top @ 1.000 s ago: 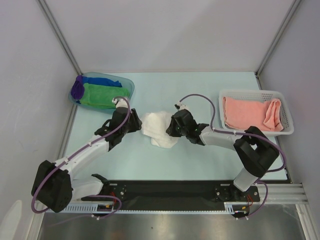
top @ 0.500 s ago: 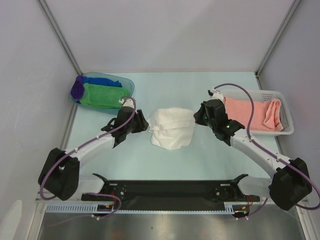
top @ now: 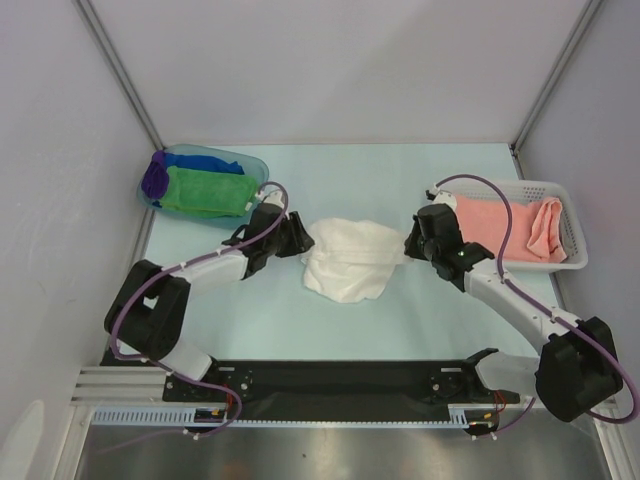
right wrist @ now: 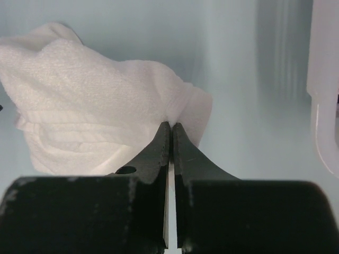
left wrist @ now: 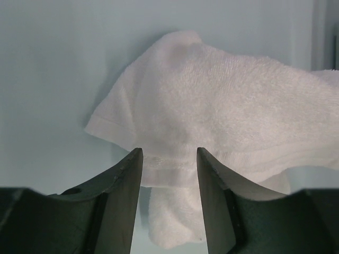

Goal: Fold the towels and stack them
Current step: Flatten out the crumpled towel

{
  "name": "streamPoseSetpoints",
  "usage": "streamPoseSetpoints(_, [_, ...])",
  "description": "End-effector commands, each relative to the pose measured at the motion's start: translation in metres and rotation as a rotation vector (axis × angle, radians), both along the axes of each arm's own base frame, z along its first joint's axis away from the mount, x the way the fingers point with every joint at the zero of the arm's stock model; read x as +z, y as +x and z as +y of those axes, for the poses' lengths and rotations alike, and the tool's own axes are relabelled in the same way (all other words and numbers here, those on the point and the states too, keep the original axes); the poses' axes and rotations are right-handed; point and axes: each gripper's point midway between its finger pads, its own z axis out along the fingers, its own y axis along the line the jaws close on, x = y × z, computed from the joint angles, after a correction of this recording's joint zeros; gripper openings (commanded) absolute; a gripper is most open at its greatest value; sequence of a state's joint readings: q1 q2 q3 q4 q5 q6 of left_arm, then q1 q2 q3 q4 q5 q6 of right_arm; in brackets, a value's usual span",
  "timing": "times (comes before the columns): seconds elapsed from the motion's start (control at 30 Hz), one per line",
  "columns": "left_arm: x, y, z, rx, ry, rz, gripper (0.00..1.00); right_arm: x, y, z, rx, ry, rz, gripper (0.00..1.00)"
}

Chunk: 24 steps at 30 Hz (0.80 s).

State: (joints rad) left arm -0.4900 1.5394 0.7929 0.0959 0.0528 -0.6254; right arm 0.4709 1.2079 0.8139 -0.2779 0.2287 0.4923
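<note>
The left fingers (top: pixel 300 240) stand wide apart at the left hem of the white towel (top: pixel 350 260), closer in than a moment ago and holding nothing. The right fingers (right wrist: pixel 170 129) are now pinched tight on its right corner. The towel, bunched in the middle of the desk (top: pixel 400 180), is drawn out wider toward that side. Farther back, a pink towel (top: pixel 495 228) lies in the basket (top: pixel 510 187) and a green towel (top: pixel 205 190) in the tub (top: pixel 257 168).
</note>
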Motion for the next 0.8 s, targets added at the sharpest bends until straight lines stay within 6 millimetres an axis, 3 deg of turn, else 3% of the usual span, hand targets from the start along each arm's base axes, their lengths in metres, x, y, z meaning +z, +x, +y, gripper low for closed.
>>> streamPoseSetpoints(0.0, [0.025,0.024,-0.003,0.037,-0.021,-0.076,0.51,0.003,0.005,-0.013,-0.022,-0.030,-0.025,0.00])
streamPoseSetpoints(0.23, [0.006,0.025,0.018,0.147,0.057,-0.014,0.56,0.003,0.009,-0.023,-0.044,-0.026,-0.024,0.00])
streamPoseSetpoints(0.6, [-0.030,0.018,0.018,0.139,0.063,0.072,0.61,0.007,0.009,-0.025,-0.047,-0.018,-0.032,0.00])
streamPoseSetpoints(0.77, [-0.038,0.025,0.013,0.111,0.030,0.058,0.64,0.006,0.007,-0.026,-0.047,-0.021,-0.030,0.00])
